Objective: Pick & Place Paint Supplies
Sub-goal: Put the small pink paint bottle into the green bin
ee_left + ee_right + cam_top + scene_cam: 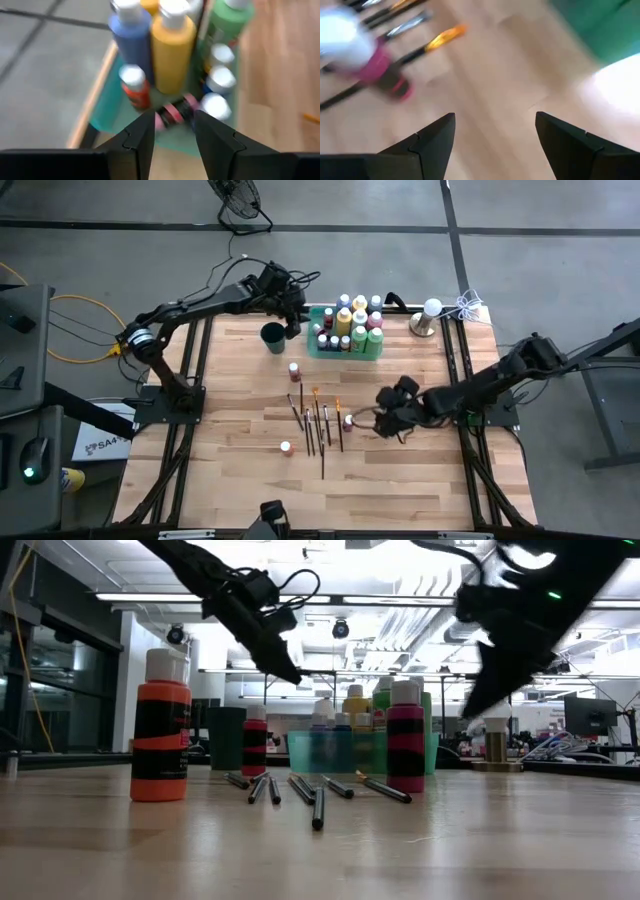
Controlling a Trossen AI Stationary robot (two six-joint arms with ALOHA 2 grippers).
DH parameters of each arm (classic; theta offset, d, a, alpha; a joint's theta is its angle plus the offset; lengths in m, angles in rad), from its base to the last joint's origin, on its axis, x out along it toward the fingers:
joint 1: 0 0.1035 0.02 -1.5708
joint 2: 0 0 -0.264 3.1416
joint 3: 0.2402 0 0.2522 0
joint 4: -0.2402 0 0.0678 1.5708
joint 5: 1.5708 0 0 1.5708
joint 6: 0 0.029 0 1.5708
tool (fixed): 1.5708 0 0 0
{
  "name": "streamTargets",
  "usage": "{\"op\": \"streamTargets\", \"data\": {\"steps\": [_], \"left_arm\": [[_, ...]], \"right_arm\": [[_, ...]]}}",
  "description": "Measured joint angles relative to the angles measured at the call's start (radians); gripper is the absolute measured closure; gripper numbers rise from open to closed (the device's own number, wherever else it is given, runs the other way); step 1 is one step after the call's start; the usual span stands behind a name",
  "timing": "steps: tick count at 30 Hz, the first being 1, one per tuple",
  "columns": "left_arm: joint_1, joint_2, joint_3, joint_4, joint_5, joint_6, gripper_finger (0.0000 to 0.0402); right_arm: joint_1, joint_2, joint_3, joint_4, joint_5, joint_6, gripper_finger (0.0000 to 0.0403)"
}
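The green tray [318,345] at the far side holds several paint bottles [170,45] standing upright. A pink bottle [172,114] lies on its side in the tray's left end. My left gripper [174,131] hangs part open well above it; in the high view it is at the tray's left end [296,323]. On the table stand a red bottle [294,370], an orange bottle [286,448] and a pink bottle [348,421], and several brushes [318,425] lie flat. My right gripper [384,418] is open, right of that pink bottle [375,65]. My left gripper comes from above and from the table's left. The lying pink bottle [176,111] shows in the gap between its fingertips [145,127]. They do not touch it.
A dark round cup [272,337] stands left of the tray, close under the left arm. A pale-capped metal object [427,318] and white cord [468,307] sit at the far right corner. Bare wood lies along the near edge and around the right gripper.
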Motion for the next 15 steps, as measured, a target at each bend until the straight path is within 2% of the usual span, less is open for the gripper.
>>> {"op": "streamTargets", "data": {"steps": [4, 8, 12, 15], "left_arm": [[-0.014, -0.057, -0.069, 0.004, 0.017, -0.017, 0.027], [-0.046, -0.111, -0.13, 0.016, 0.019, -0.038, 0.027], [-0.084, -0.16, -0.172, 0.03, 0.01, -0.047, 0.027], [-0.111, -0.193, -0.196, 0.06, -0.017, -0.066, 0.027]], "right_arm": [[0.078, 0.0, -0.107, 0.203, -0.012, 0.017, 0.0133], [0.118, 0.016, -0.19, 0.469, -0.031, -0.073, 0.0133], [0.116, 0.068, -0.239, 0.653, -0.084, -0.14, 0.0133], [0.095, 0.127, -0.241, 0.712, -0.087, -0.143, 0.0133]]}}
